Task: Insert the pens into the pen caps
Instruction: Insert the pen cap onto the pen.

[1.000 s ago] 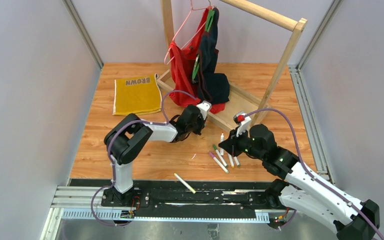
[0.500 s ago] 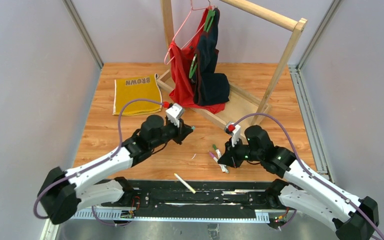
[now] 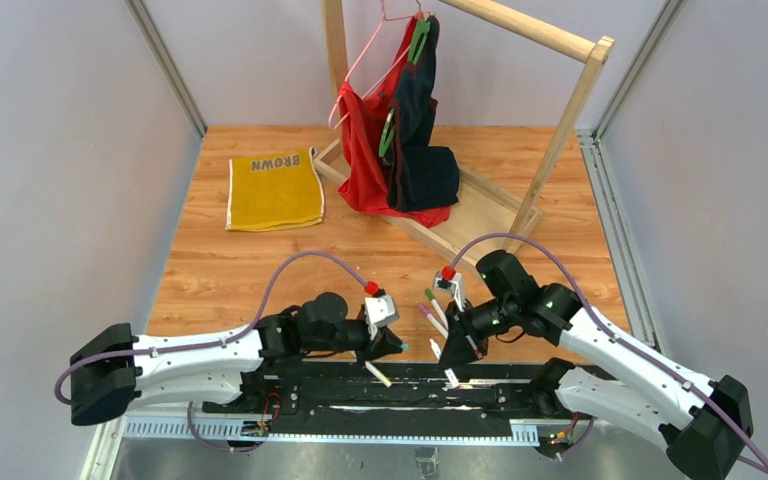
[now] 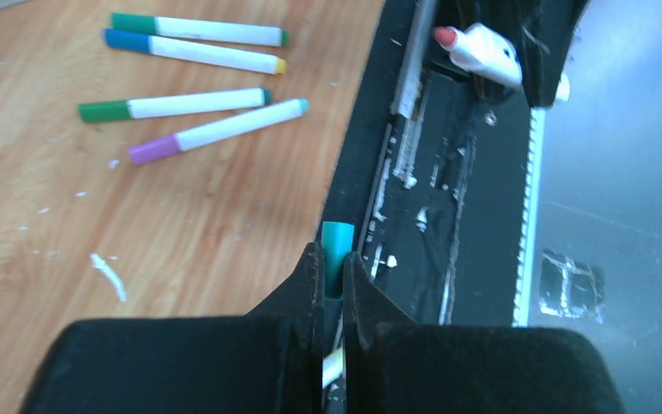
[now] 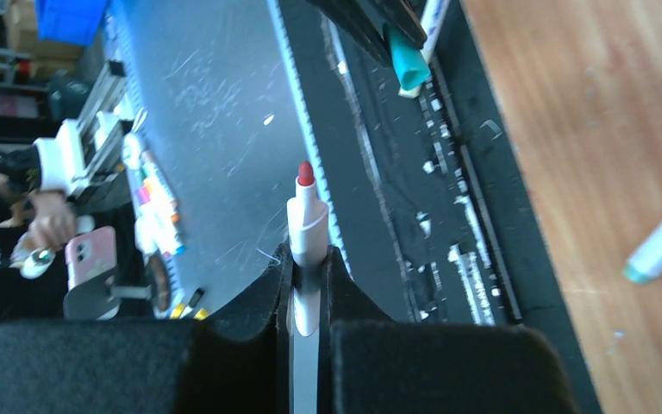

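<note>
My left gripper (image 3: 397, 345) hovers over the table's near edge, shut on a teal pen cap (image 4: 337, 246) that sticks out past its fingertips. My right gripper (image 3: 453, 352) is just to its right, shut on a white pen (image 5: 304, 220) whose red tip points away from the jaws. In the right wrist view the teal cap (image 5: 407, 60) shows at the top, apart from the red tip. Several capped pens (image 4: 194, 53) lie side by side on the wood, and they also show in the top view (image 3: 430, 308).
A wooden clothes rack with red and dark garments (image 3: 400, 150) stands at the back. A yellow cloth (image 3: 274, 190) lies back left. A yellow-tipped pen (image 3: 372, 370) lies on the black base rail (image 3: 310, 395). A white scrap (image 4: 108, 274) lies on the wood.
The left arm has swung from near the rack to the near edge with the teal cap. The right gripper has kept hold of its pen and moved nearer, toward the left gripper.
</note>
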### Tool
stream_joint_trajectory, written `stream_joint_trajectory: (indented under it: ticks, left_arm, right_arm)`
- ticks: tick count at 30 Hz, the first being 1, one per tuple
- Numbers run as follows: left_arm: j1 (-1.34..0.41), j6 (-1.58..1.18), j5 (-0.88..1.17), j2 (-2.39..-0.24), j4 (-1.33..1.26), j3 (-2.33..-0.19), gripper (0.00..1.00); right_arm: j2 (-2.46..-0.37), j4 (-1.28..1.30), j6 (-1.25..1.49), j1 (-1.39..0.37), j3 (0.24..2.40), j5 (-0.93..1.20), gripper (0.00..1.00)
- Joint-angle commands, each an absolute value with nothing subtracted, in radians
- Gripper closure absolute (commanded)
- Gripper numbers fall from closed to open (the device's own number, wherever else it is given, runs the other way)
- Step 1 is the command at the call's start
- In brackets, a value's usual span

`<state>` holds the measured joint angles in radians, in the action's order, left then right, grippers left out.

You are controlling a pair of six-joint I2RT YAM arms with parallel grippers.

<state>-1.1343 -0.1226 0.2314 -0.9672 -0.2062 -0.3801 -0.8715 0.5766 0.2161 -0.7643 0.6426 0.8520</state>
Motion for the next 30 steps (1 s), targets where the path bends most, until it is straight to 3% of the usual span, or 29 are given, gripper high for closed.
stream_joint_trajectory:
  ticks: [1,7,14,30]
  left_arm:
    - [-1.257,-0.051,0.101,-0.947,-0.282,-0.346,1.0]
    - [-1.432,-0.003,-0.061,-0.907,-0.32,-0.301,0.99]
    - [-1.551,0.046,-0.15,-0.912,-0.33,-0.318,1.0]
    - [-1.683,0.102,-0.205,-0.938,-0.336,-0.359,1.0]
  right_arm:
    - [-0.865,0.674,0.218,-0.789,0.625,1.007,0.99]
    - [-0.894,0.689,0.243,-0.848,0.584,1.116,1.0]
    - [-1.002,0.702,0.241,-0.94,0.588,1.099,0.99]
    - [-1.185,0.637,0.234,-1.03,0.636,1.095,0.99]
